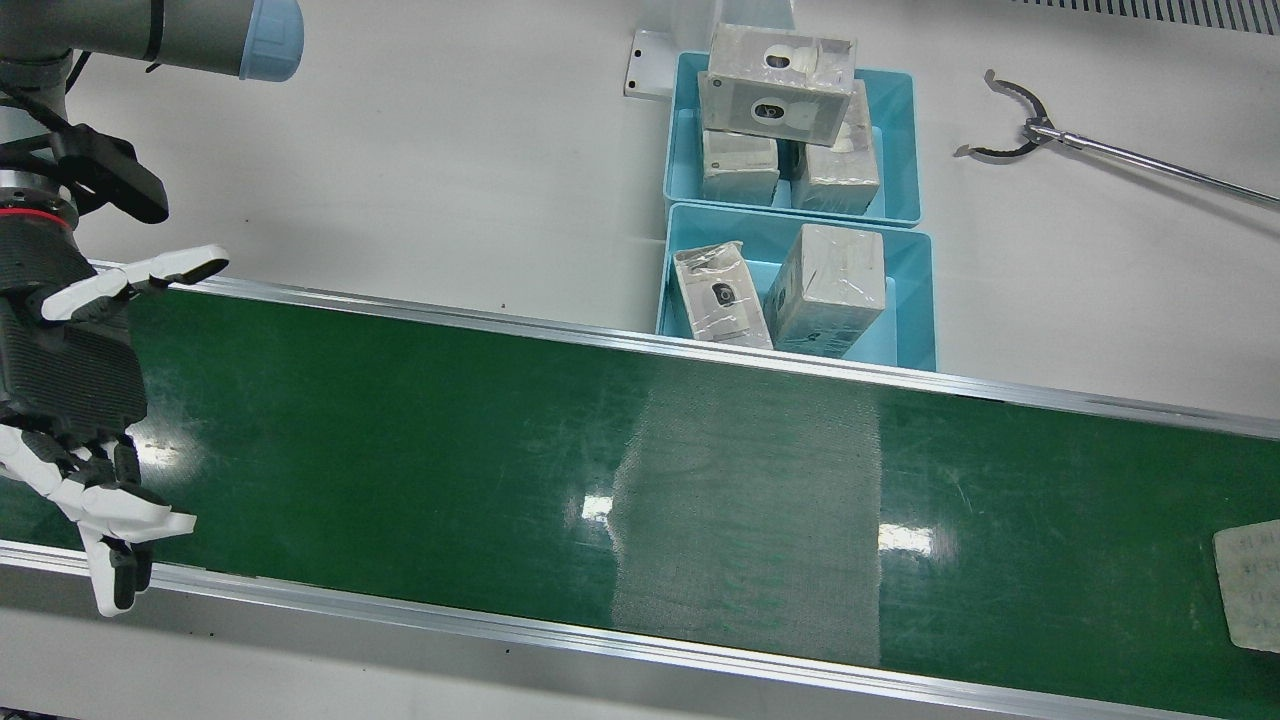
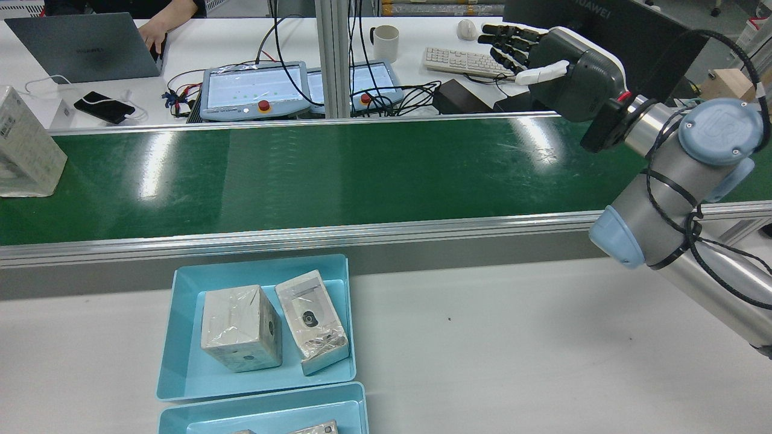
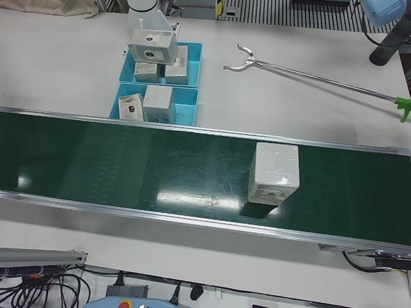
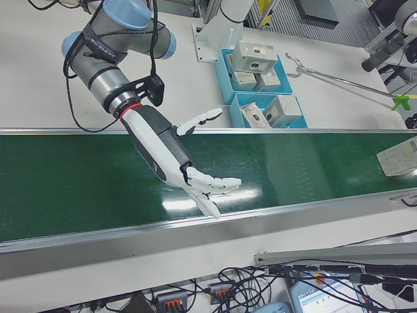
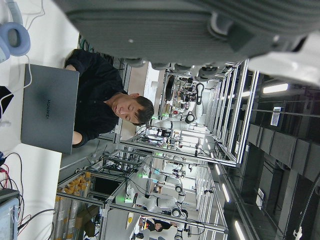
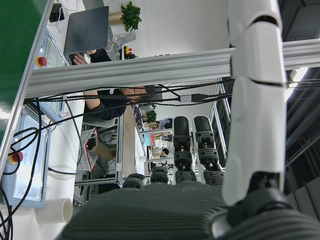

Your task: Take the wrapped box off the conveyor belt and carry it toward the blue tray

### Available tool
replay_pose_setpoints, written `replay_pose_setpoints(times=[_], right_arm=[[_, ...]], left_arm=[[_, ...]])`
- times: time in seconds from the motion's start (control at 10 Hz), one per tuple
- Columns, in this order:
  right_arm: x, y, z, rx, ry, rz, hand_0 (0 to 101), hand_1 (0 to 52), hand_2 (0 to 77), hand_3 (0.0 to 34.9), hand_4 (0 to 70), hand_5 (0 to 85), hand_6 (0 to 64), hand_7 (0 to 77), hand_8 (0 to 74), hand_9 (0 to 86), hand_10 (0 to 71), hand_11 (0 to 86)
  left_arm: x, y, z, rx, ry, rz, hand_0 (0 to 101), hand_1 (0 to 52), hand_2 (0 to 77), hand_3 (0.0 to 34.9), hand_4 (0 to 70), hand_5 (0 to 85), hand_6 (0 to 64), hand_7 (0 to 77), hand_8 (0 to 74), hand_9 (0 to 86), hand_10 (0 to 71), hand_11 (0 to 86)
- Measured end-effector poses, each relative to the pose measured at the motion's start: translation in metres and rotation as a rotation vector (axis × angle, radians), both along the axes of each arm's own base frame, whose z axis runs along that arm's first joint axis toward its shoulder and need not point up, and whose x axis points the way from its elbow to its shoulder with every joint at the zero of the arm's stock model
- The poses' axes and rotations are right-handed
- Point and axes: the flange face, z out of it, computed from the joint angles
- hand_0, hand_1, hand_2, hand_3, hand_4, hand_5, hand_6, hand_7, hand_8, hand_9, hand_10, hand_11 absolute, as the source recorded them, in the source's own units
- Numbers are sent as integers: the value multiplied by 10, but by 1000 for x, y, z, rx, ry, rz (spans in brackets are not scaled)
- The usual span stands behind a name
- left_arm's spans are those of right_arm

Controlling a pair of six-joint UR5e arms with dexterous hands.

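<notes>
The wrapped box [image 3: 275,173] stands on the green conveyor belt [image 1: 500,460], far from my hands; it shows at the right edge of the front view [image 1: 1250,585] and at the left edge of the rear view [image 2: 27,147]. My right hand [image 1: 70,400] hovers open over the belt's other end, fingers spread, holding nothing; it also shows in the rear view [image 2: 555,60] and the right-front view [image 4: 176,163]. My left hand [image 5: 190,30] shows only in its own view, with nothing in it. Two blue trays [image 1: 925,300] beside the belt hold several wrapped boxes.
A long reach-grabber tool [image 1: 1020,125] lies on the white table beyond the trays. The belt has raised metal rails [image 1: 600,345] along both edges. A desk with a laptop [image 2: 84,45], consoles and a mug stands past the belt's far side.
</notes>
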Motion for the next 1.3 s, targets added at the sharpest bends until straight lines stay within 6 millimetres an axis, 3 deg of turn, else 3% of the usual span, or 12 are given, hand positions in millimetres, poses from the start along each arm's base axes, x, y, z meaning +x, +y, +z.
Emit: replay_pose_setpoints(times=[1.0,1.3], right_arm=[[3,1,0,-1,-2,2,487,131,98,3,235,153,98,245,27,49,16,33],[-23,7,-1,0,5,-32,487,136,104,4,235,158,98,235,27,49,16,33]], left_arm=[[0,0,0,0,0,0,0,0,5,0,0,5,0,5,5,5,5,0],[0,0,0,0,0,0,0,0,11,0,0,11,0,5,5,0,5,0]])
